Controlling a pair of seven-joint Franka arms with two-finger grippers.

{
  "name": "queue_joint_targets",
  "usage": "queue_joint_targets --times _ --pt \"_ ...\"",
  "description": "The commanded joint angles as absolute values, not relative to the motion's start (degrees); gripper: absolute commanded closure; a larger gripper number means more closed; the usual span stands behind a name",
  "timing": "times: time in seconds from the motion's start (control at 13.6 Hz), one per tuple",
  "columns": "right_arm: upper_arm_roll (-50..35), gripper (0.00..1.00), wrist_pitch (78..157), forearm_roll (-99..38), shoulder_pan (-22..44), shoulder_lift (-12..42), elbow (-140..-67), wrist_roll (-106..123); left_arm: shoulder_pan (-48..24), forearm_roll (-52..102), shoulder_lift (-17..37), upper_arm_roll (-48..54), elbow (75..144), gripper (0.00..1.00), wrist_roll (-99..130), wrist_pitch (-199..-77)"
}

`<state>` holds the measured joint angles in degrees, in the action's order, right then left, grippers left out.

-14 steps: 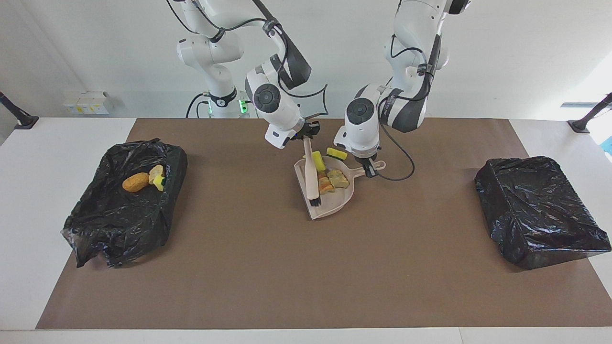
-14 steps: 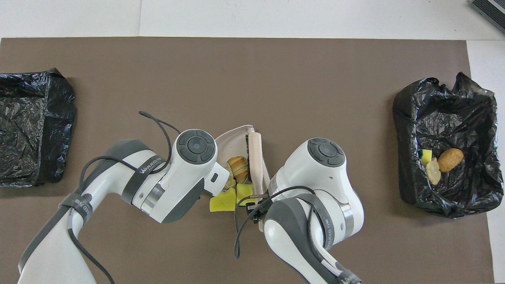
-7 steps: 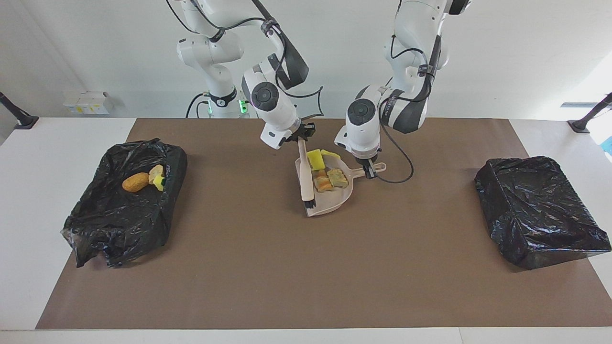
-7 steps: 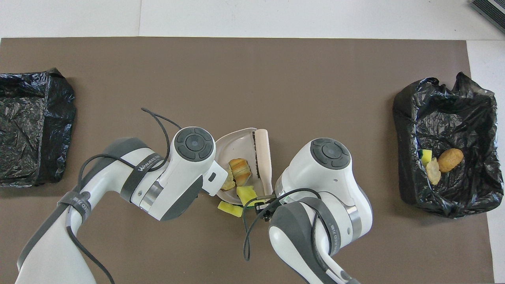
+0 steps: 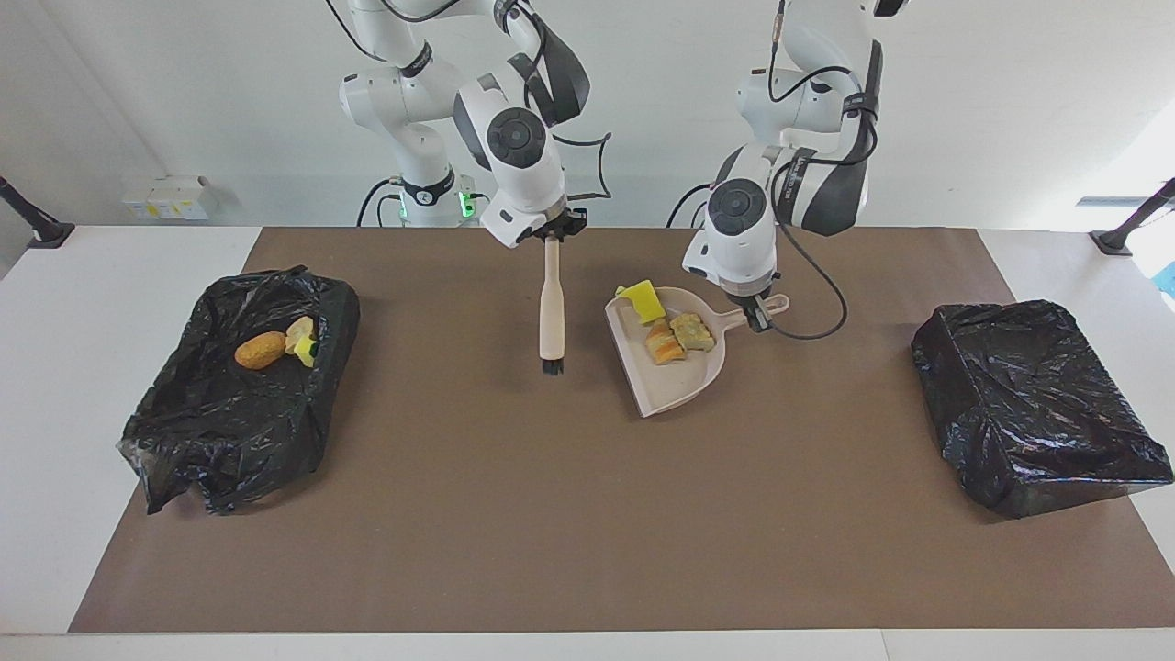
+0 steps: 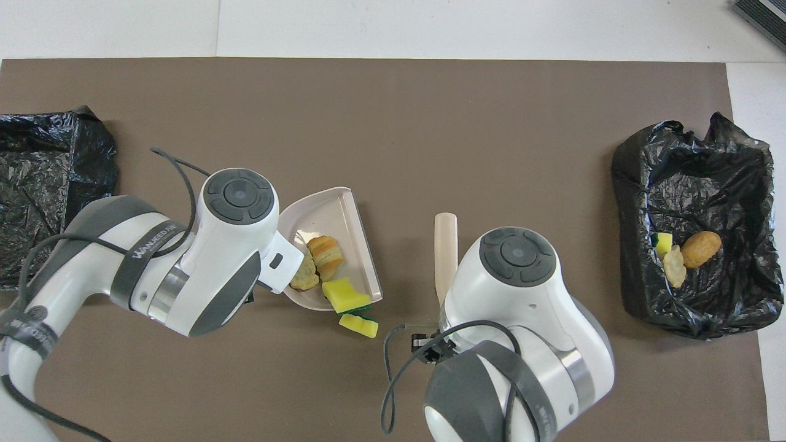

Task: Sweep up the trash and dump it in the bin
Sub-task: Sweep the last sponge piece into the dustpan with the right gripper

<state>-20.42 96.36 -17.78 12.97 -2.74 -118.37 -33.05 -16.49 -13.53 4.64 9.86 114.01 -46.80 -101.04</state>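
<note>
Left gripper (image 5: 758, 317) clamps the dustpan (image 5: 675, 381) handle; trash (image 5: 681, 335) lies at the pan's rear edge. Beside the dustpan, right gripper (image 5: 551, 232) clamps the brush (image 5: 552, 317); bare mat (image 5: 587, 514) surrounds both.

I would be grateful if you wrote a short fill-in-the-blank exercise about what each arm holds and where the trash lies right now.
1. The left gripper is shut on the handle of the ____.
2. The right gripper holds the brush with its bristles pointing ____.
3. The brown oval lump lies in the black-lined bin toward the ____ arm's end of the table.
4. One yellow sponge chunk lies just outside the dustpan, on the ____.

Missing words: dustpan; down; right; table
</note>
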Motion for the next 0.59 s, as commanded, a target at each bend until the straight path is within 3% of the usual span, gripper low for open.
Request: queue_joint_targets --times 0.0,0.29,0.51 --pt "-20.74 1.0 101.68 -23.01 15.28 -9.65 -127.41 -36.56 -13.72 -14.68 -5.68 10.11 123.36 1.0 -50.52 -101.95" --pt "-20.83 1.0 109.58 -27.6 19.07 -9.06 -131.39 -38.41 -12.4 -17.65 -16.23 10.11 138.39 1.0 -51.07 -107.3" --pt "-20.83 1.0 112.58 -27.69 21.44 -5.9 -131.4 -37.53 -11.08 -18.02 -18.28 10.19 142.82 1.0 -50.89 -108.72"
